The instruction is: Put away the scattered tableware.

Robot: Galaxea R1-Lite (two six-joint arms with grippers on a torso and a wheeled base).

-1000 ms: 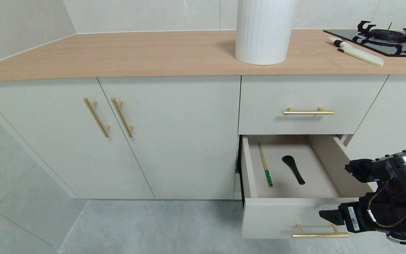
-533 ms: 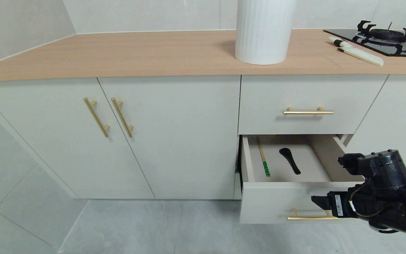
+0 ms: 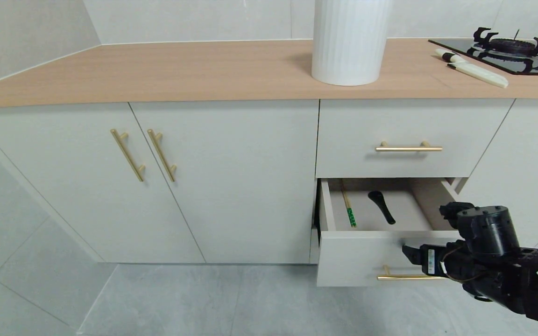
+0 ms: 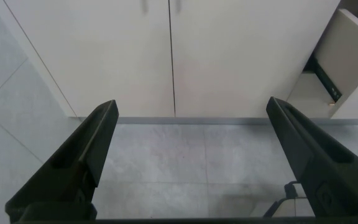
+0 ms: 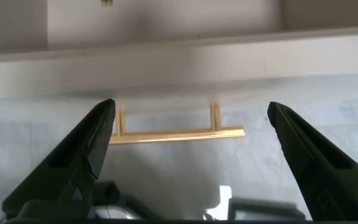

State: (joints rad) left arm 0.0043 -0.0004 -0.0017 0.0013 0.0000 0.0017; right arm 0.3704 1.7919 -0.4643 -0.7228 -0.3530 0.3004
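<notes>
The lower drawer [image 3: 367, 261] stands partly open under the counter. Inside lie a pair of chopsticks with green ends [image 3: 347, 206] and a black spoon [image 3: 381, 206]. My right gripper [image 3: 425, 231] is open at the drawer's front panel, right at the gold handle [image 3: 409, 277]. In the right wrist view the handle [image 5: 179, 132] spans the gap between the spread fingers of that gripper [image 5: 190, 115], with the drawer front [image 5: 166, 68] just beyond. My left gripper [image 4: 191, 112] is open and holds nothing, low over the floor before the cabinet doors [image 4: 166, 50].
A tall white ribbed container [image 3: 349, 42] stands on the wooden countertop [image 3: 180, 70]. A white-sheathed knife [image 3: 472, 69] lies beside the gas hob [image 3: 512, 49] at the far right. The upper drawer [image 3: 408, 149] is closed. Grey tiled floor [image 3: 180, 298] spreads to the left.
The lower drawer has slid inward, and the chopsticks and spoon have moved with it. My right gripper has moved forward with the drawer front, staying open.
</notes>
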